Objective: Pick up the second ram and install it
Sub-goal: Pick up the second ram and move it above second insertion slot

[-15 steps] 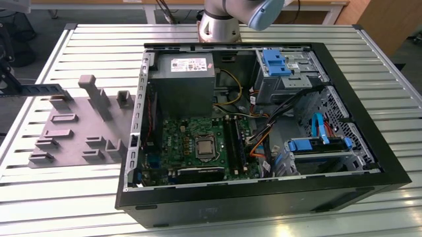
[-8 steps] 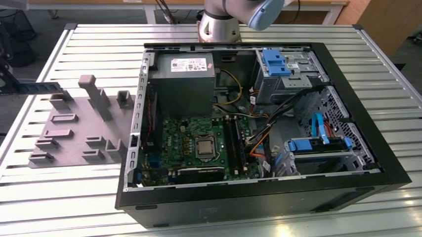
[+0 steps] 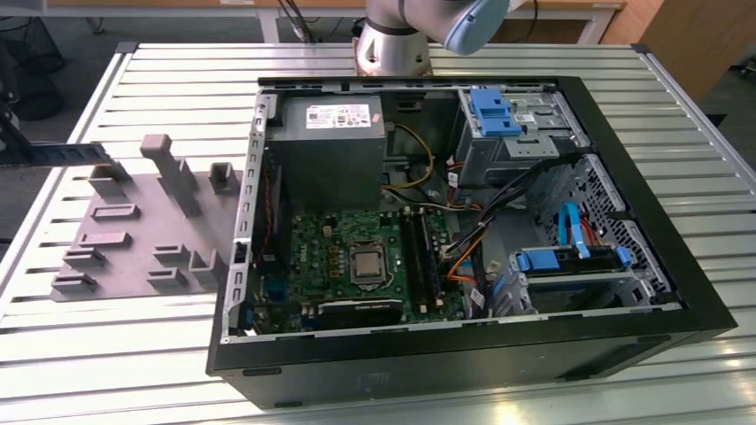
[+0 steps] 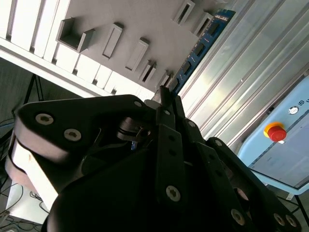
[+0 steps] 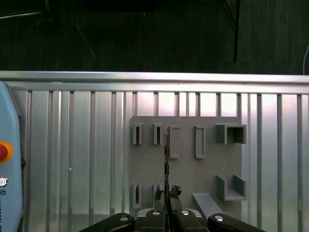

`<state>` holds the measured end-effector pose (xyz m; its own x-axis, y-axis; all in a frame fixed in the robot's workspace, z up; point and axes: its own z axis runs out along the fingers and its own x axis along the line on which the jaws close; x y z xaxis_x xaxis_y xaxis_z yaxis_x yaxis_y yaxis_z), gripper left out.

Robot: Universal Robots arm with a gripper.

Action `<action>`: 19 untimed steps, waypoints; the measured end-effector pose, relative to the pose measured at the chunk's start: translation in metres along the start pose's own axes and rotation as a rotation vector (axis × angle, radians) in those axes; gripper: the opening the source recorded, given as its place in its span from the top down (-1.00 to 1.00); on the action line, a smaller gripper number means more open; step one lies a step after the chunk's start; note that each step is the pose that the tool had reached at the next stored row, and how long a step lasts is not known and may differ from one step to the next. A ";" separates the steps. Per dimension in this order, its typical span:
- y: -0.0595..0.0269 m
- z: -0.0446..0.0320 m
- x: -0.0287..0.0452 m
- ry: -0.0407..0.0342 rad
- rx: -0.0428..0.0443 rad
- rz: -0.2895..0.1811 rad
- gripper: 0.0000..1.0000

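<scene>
second ram (image 4: pixel 200 46): blue stick with black chips, held over the grey holder tray (image 5: pixel 186 179) | tool (image 5: pixel 167 192) pinching one end, stick seen edge-on in the first wrist view | tray lies on slatted tabletop (image 5: pixel 72 145) beside open computer case (image 3: pixel 473 221)

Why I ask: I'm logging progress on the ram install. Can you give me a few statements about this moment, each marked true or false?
1. The gripper has its jaws shut on the second ram. True.
2. The second ram is seated in the motherboard. False: it is in the gripper, over the grey holder tray in both wrist views.
3. The computer case lies open on the slatted table. True.
4. The holder tray lies to the exterior view's right of the case. False: it lies to the left.
5. The button on the light blue box is green. False: it is red.
</scene>
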<state>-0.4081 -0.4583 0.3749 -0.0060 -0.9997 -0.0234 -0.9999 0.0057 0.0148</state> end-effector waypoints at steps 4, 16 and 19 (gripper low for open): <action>0.0000 -0.0022 -0.0001 0.0001 -0.0001 0.000 0.72; 0.0001 -0.0093 -0.0002 0.0001 0.0000 0.000 0.72; 0.0001 -0.0111 -0.0002 0.0000 0.0000 0.000 0.72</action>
<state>-0.4081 -0.4583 0.3861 -0.0060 -0.9997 -0.0233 -0.9999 0.0057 0.0148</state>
